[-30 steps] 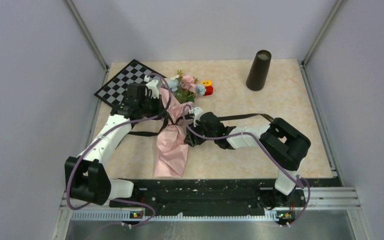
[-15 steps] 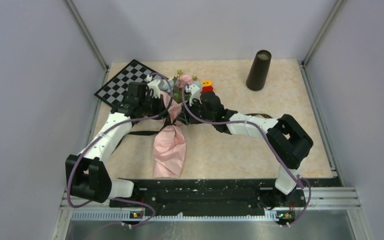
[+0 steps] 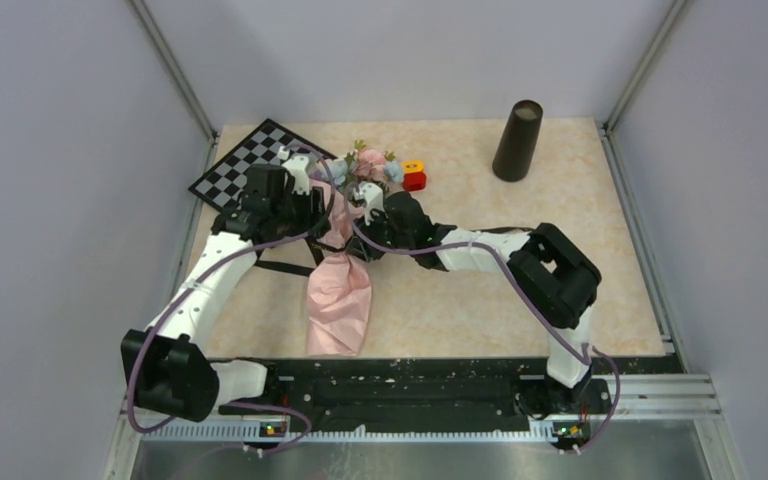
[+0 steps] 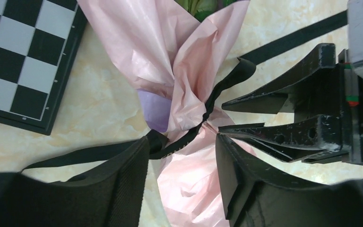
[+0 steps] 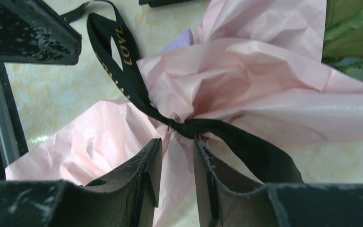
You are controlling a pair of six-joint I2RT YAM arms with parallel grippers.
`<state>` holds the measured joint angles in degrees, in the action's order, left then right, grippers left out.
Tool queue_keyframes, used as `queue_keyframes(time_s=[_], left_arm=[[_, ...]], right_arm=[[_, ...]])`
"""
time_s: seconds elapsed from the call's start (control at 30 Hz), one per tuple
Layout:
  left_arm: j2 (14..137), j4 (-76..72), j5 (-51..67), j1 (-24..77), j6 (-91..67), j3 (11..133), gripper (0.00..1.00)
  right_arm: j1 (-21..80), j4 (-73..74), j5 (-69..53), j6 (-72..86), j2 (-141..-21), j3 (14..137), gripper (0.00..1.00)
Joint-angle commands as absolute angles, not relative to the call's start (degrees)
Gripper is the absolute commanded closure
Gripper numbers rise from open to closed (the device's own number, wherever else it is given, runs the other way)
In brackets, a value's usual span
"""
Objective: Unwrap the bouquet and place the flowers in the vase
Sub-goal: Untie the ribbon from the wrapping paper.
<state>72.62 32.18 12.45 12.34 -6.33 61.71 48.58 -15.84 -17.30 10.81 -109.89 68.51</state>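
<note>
Letting go, my left hand (image 4: 182,142) now stands wide astride the ribbon (image 5: 123,71) knot while my right hand (image 5: 177,142) narrows toward it. The bouquet (image 3: 340,290) lies tied on the bench (image 3: 480,300), well apart from the vase (image 3: 517,140).

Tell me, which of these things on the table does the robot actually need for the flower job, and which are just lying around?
Needed: bouquet in pink paper, its black ribbon, flowers, dark vase.
Lying about: checkered board, red-and-yellow toy block.
</note>
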Motion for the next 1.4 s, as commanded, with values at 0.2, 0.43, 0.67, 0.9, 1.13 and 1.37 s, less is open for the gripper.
queue_keyframes(time_s=[0.2, 0.43, 0.67, 0.9, 1.13, 1.37], left_arm=[[69.3, 27.6, 10.0, 12.0, -8.6, 60.9, 0.40], [73.0, 28.6, 12.4, 12.0, -9.8, 61.9, 0.34], [78.5, 29.9, 13.3, 12.0, -10.9, 62.7, 0.29], [83.8, 31.1, 11.6, 11.7, -11.3, 63.7, 0.24], [88.7, 28.9, 14.6, 11.0, -13.2, 64.8, 0.30], [92.2, 28.9, 16.0, 11.0, -13.6, 65.8, 0.63]], right_arm=[[50.5, -15.9, -13.5, 7.3, -113.6, 75.0, 0.70], [51.7, -15.7, -11.2, 6.6, -114.5, 74.9, 0.70], [52.1, -14.9, -6.5, 6.8, -115.9, 75.7, 0.70], [52.1, -15.3, -5.2, 8.2, -117.0, 75.9, 0.69], [52.1, -17.9, -5.9, 9.7, -118.1, 75.3, 0.71], [52.2, -19.2, -5.1, 10.5, -118.4, 75.0, 0.96]])
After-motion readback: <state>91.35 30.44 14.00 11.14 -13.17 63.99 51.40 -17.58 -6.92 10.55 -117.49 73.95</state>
